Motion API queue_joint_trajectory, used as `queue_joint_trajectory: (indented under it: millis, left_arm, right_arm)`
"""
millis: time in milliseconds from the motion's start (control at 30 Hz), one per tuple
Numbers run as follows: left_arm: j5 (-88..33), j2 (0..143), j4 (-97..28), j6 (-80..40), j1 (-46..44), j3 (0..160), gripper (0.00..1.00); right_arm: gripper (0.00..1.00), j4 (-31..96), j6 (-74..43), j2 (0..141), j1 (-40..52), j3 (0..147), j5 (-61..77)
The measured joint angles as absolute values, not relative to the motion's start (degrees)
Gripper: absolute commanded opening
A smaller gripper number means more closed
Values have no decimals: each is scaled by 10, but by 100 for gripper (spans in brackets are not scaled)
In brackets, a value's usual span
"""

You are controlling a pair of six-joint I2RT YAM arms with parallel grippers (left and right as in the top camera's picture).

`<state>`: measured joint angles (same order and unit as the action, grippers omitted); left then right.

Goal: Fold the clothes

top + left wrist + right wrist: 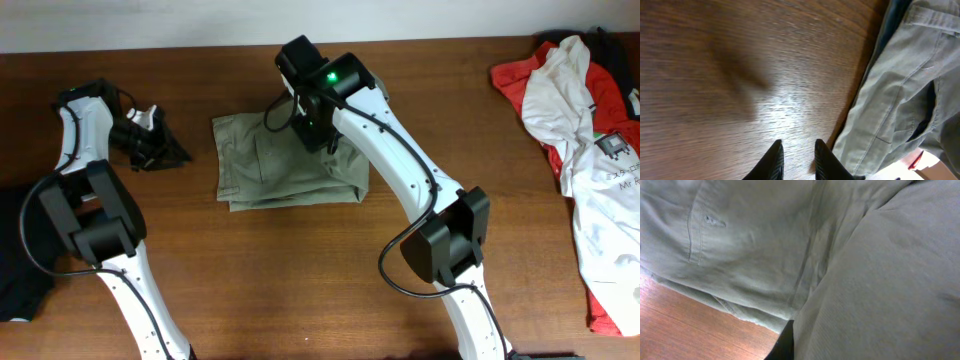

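Overhead view: khaki garment (285, 165) lies at mid-desk, folded into a rough rectangle with layers stacked; lower edge uneven.
Garment detail: right wrist view is filled with its cloth, showing seams and a stitched pocket.
Right claw (318, 128): over the garment's upper right part, close against the cloth. Fingers clenched.
Left claw (796, 161): over bare wood just left of the garment's edge. Fingers nearly together with a narrow gap, grasping nothing.
Desk (300, 280): brown wood grain.
Black garment (20, 250): at the left desk edge, well apart from the khaki one.
White T-shirt (575, 110): far right, lying on a red garment (515, 75).
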<state>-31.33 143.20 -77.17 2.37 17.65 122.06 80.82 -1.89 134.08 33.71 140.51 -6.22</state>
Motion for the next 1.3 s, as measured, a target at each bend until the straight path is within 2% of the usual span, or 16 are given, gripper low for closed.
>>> queue_joint_trajectory:
  millis: [333, 567, 600, 633, 933, 1100, 1300]
  left_arm:
    - [-318, 1432, -755, 23, 161, 1221, 20]
    - [-337, 1433, -758, 23, 177, 1226, 24]
    - [-337, 1433, -759, 24, 177, 1226, 17]
    - [-339, 1433, -761, 23, 177, 1226, 0]
    - [-261, 1444, -744, 4, 132, 1226, 1]
    - [-283, 1473, -767, -1, 135, 1251, 1]
    - [-293, 1475, -769, -1, 135, 1253, 1]
  right_arm:
    - [4, 788, 22, 1341, 421, 1413, -88]
    - [4, 776, 23, 1346, 427, 1413, -117]
    - [4, 778, 24, 1346, 426, 1413, -126]
    - [4, 777, 27, 1347, 425, 1413, -131]
    - [4, 775, 31, 1348, 424, 1413, -124]
    - [4, 748, 30, 1348, 428, 1413, -5]
    - [4, 686, 30, 1350, 501, 1413, 72]
